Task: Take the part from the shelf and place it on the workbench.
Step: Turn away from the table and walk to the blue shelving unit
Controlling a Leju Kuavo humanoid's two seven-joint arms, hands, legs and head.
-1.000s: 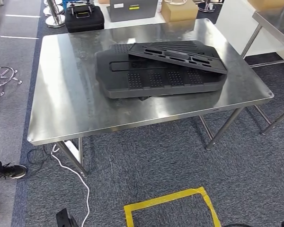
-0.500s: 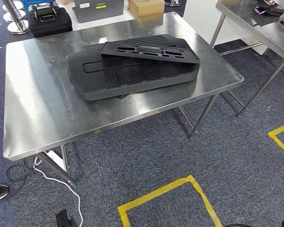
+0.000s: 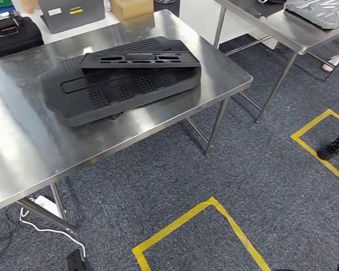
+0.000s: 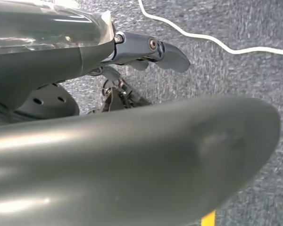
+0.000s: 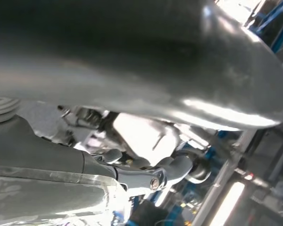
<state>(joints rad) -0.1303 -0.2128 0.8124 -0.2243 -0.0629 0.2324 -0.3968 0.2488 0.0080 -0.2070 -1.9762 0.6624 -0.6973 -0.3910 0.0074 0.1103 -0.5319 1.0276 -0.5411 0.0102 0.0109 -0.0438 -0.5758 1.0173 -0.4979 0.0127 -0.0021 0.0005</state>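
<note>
- Left hand [image 4: 140,52]: seen from the left wrist, it hangs above grey carpet [image 4: 239,28] with a white cable [image 4: 204,40] across it. A grey thumb juts out past the ribbed cover and the darker fingers [image 4: 122,96] lie bunched below it; a broad grey curved surface covers them, so I cannot tell whether they are spread or closed.
- Right hand [image 5: 147,169]: in the right wrist view the thumb and curled darker fingers show against blurred bright shapes; whether it holds anything I cannot tell.
- Part [image 3: 121,79]: from the head, a large black perforated panel lies flat on the steel desk [image 3: 22,152], with a narrower black slotted panel [image 3: 140,58] resting tilted across its far edge.
- Floor: yellow tape outline [image 3: 201,226] on the carpet in front of the desk.
- Second steel desk [image 3: 265,25] stands at the far right, carrying a grey panel [image 3: 321,11].
- Black shoes [image 3: 336,149] stand near another yellow tape outline [image 3: 312,141] on the right.
</note>
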